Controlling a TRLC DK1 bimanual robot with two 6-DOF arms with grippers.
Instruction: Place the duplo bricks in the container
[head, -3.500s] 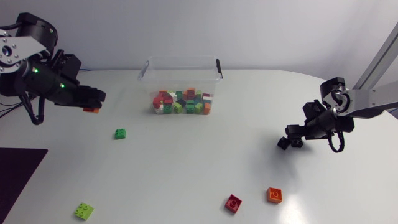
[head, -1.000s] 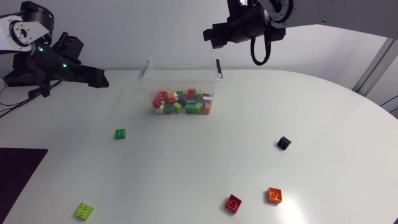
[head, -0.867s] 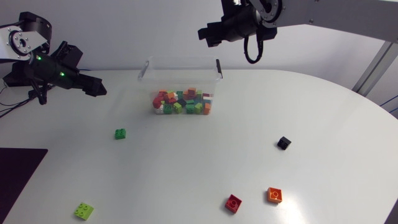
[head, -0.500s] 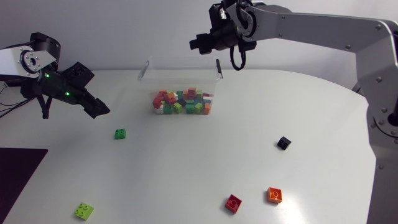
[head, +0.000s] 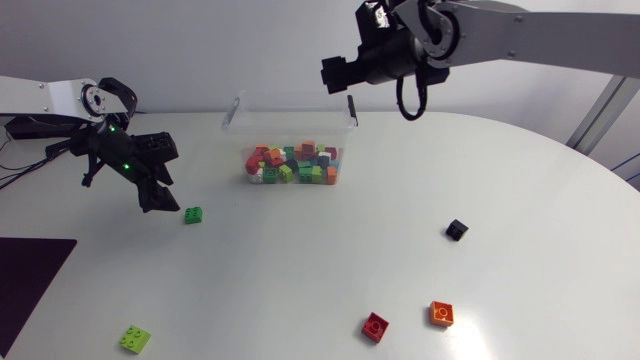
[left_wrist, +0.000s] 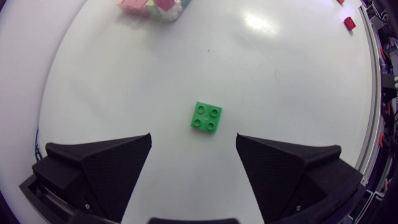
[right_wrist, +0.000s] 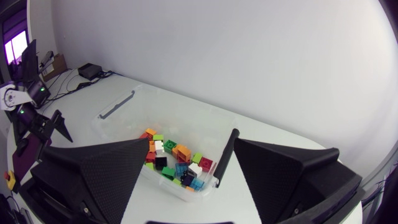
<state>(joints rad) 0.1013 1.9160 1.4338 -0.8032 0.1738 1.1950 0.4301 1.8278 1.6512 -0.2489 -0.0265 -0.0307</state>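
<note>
The clear container (head: 237, 105) at the back of the table holds several mixed duplo bricks (head: 292, 164). My right gripper (head: 333, 75) hangs open and empty above its rear right corner; in the right wrist view (right_wrist: 191, 142) the container (right_wrist: 225, 158) lies below the fingers. My left gripper (head: 163, 203) is low over the table, open, just left of a green brick (head: 193, 214). In the left wrist view the green brick (left_wrist: 207, 117) sits just ahead of the gap between the open fingers (left_wrist: 193, 135), touching neither.
Loose on the table are a black brick (head: 457, 229) at the right, an orange brick (head: 441, 313) and a red brick (head: 375, 326) near the front, and a lime brick (head: 134, 339) at the front left. A dark mat (head: 25, 285) covers the left front corner.
My left arm has swung down and right, ending beside the green brick. My right arm has risen and swung left over the container's back edge, and its fingers have spread apart.
</note>
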